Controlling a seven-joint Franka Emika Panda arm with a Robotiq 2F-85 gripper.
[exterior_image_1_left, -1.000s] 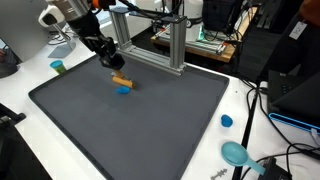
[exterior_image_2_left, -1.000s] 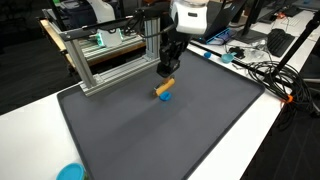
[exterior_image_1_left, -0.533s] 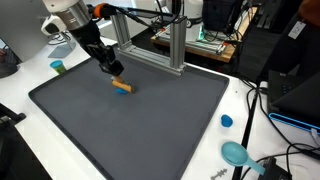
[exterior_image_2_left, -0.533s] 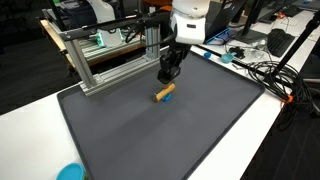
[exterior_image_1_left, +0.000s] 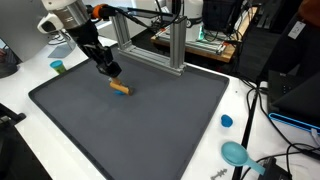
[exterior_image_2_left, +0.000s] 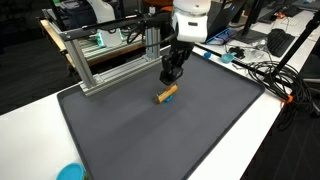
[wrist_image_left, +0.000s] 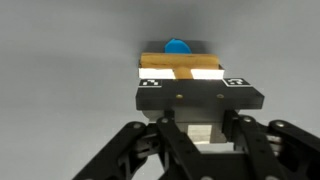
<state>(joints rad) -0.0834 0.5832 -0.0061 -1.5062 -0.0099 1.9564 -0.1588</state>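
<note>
Since the mat is nearly as dark as the fingers, the grip is hard to read in both exterior views, but it's pretty clear in the wrist view. The gripper is clamped tight on the wooden roller, with the pale strips of its metal frame at the 2 sides of its narrow stem. The roller is taken across its narrow stem, probably because that's the span the jaws fit around. It's held low, at or just over the mat, and the roller looks slightly tilted in an exterior view. A small blue disc is seen peeking out past the roller's far edge, so the roller looks to be held over it or down on it. Which of the 2 can't be told. All this is found toward the far edge of the mat, where the roller sits close to the aluminium frame, the 1 tall thing nearby to be minded. Lots of bare mat is open on the near and right sides. Off the mat, on the white table, a blue cap and a teal dish are set well apart on the right. A teal cup is at the far left, and cables are draped by the right edge.
</note>
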